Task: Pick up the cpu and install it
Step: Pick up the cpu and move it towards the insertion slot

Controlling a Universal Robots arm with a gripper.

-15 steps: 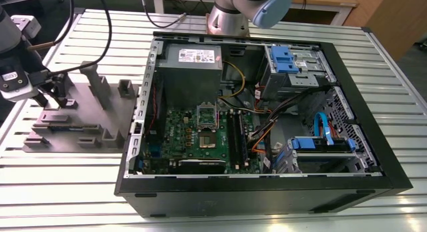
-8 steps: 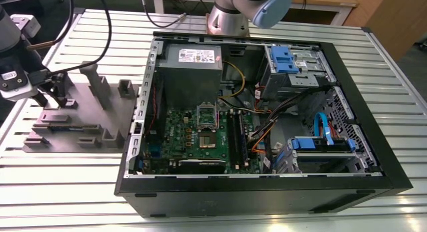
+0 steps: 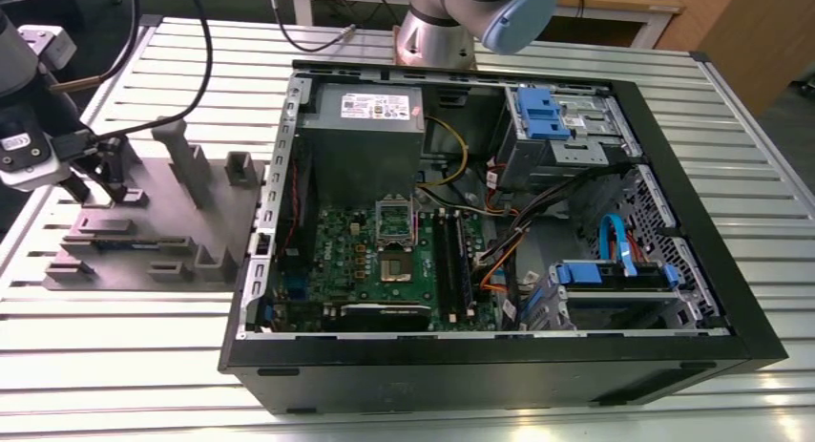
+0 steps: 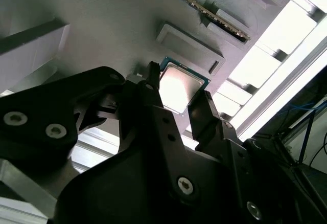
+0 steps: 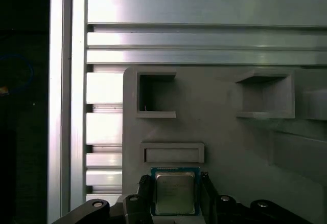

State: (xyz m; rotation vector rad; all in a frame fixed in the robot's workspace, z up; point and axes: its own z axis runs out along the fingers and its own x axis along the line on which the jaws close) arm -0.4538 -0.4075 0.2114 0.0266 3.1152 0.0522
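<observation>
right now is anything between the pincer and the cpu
Nothing visible. In the first wrist view the pincer is right around the cpu, which lies flat on the grey holder, with no object between them.

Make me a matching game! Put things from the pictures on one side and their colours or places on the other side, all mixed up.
Things:
1. cpu
2. motherboard
3. drive caddy
4. power supply

Clues:
A. blue
B. grey box with a white label
C. silver top, on the grey fixture, right at the end effector
D. green, inside the open computer case

Pairs: 1-C, 2-D, 3-A, 4-B
</observation>
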